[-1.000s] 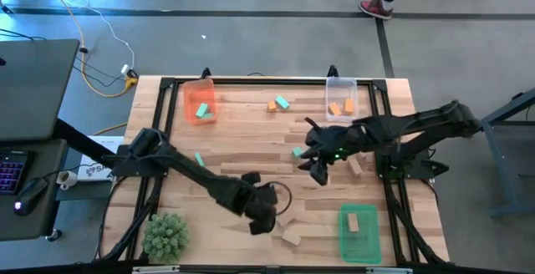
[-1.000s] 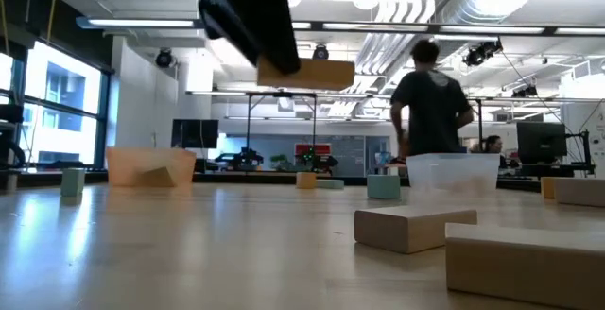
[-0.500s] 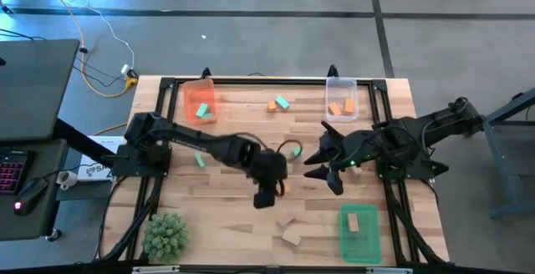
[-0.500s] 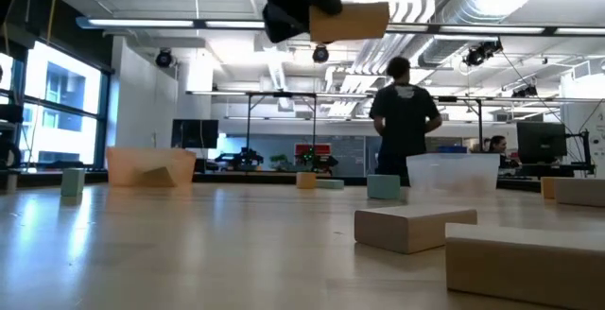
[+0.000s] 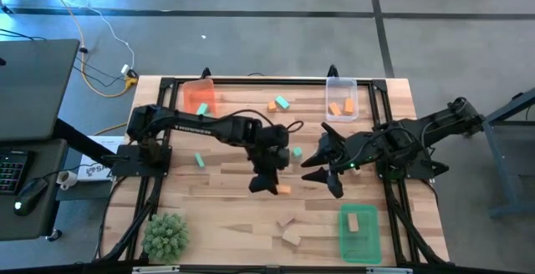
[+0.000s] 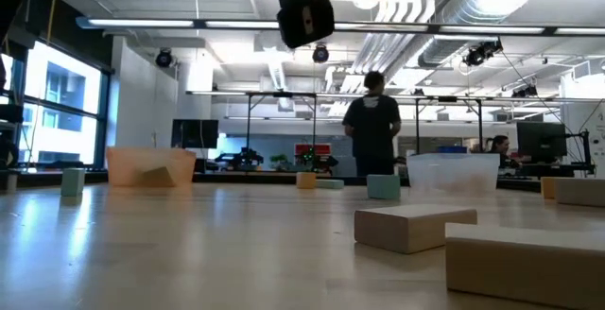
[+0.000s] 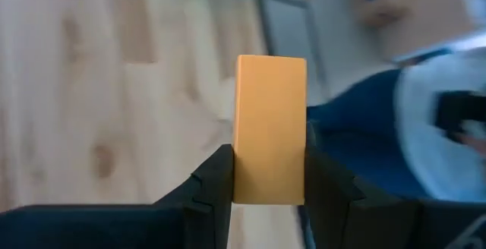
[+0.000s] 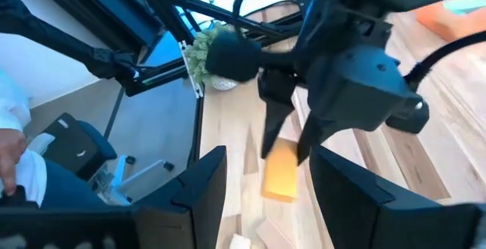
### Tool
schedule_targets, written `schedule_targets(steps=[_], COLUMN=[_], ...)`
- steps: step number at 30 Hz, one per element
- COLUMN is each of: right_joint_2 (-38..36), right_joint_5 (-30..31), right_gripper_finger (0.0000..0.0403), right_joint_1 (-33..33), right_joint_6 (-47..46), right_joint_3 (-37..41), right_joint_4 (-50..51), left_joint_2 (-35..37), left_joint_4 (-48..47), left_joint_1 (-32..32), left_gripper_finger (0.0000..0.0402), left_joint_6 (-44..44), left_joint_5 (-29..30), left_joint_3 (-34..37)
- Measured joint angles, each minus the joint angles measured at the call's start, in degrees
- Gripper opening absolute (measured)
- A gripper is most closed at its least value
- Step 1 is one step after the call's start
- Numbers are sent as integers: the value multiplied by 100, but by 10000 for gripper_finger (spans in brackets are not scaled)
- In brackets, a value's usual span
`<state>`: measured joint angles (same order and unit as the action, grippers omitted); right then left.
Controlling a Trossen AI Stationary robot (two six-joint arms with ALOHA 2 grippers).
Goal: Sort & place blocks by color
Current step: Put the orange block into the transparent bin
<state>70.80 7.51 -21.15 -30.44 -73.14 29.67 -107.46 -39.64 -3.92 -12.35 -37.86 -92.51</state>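
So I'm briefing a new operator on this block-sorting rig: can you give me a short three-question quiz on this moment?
1. True or false: the left gripper holds an orange block.
2. The green tray contains: A) a tan block, B) a teal block, C) nothing.
3. Fill in: the right gripper has its jaws ____, holding nothing.

Key: 1 true; 2 A; 3 open.
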Motion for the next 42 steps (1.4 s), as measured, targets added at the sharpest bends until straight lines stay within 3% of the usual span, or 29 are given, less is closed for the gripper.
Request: schedule_targets(steps=[7, 14, 28, 35, 42], right_joint_2=[78, 193, 196, 197, 197], right_joint_5=[78, 275, 308, 826, 898], right_gripper_finger=[177, 177, 177, 177, 156], right_joint_1=[-7, -108, -216, -214, -216], right_joint_6=[462, 1258, 1297, 1304, 1306], right_joint_3=[-2, -2, -2, -2, -1], right_joint_4=[-85, -485, -471, -106, -183], left_joint_2=[0, -2, -9, -9, -11], left_joint_4=[1019, 2342, 2717, 3109, 3233], left_joint_1=[-222, -401, -818, -883, -883], left_gripper_finger=[99, 99, 98, 98, 98], left_joint_6=[-513, -1617, -2425, -2795, -2930], left_joint_5=[-1410, -2061, -2231, -2569, -2632], left_joint_3=[0, 0, 0, 0, 0])
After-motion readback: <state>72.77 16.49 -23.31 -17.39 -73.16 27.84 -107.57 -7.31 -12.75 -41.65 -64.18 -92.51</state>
